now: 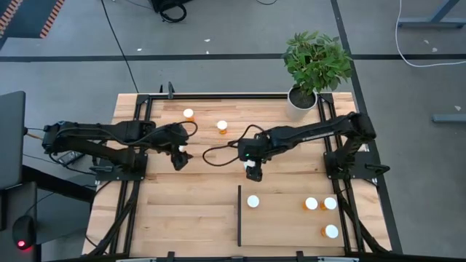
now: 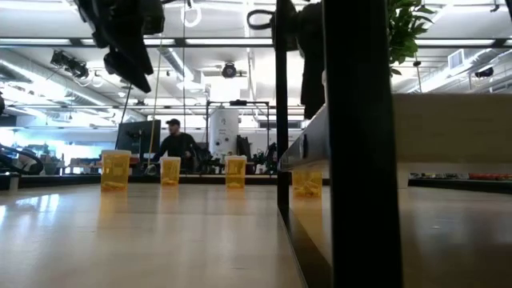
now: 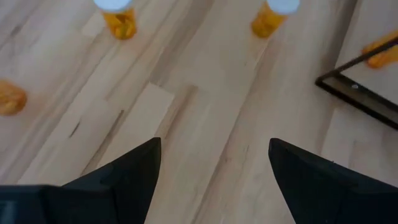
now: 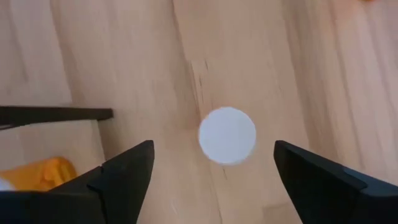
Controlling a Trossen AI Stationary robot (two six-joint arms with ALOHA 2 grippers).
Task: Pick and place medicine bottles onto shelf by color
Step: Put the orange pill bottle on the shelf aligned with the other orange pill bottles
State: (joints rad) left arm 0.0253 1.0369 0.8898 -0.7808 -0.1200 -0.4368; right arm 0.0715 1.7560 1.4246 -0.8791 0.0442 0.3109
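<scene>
Overhead, the right gripper [image 1: 252, 173] hung open, its dark fingers [image 4: 124, 171] spread wide on either side of a white-capped bottle [image 4: 227, 135] standing on the plank table [image 1: 189, 204], apart from both. The light-wood shelf [image 1: 284, 225] lay just beyond, its black strip [image 1: 239, 215] alongside, with four bottles on it. The left gripper [image 1: 180, 159] also gaped open, holding nothing, near two orange bottles [image 1: 222, 127].

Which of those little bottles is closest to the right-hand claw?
The white-capped bottle directly beneath the right gripper, framed between its open fingers; every other bottle stands farther off.
</scene>
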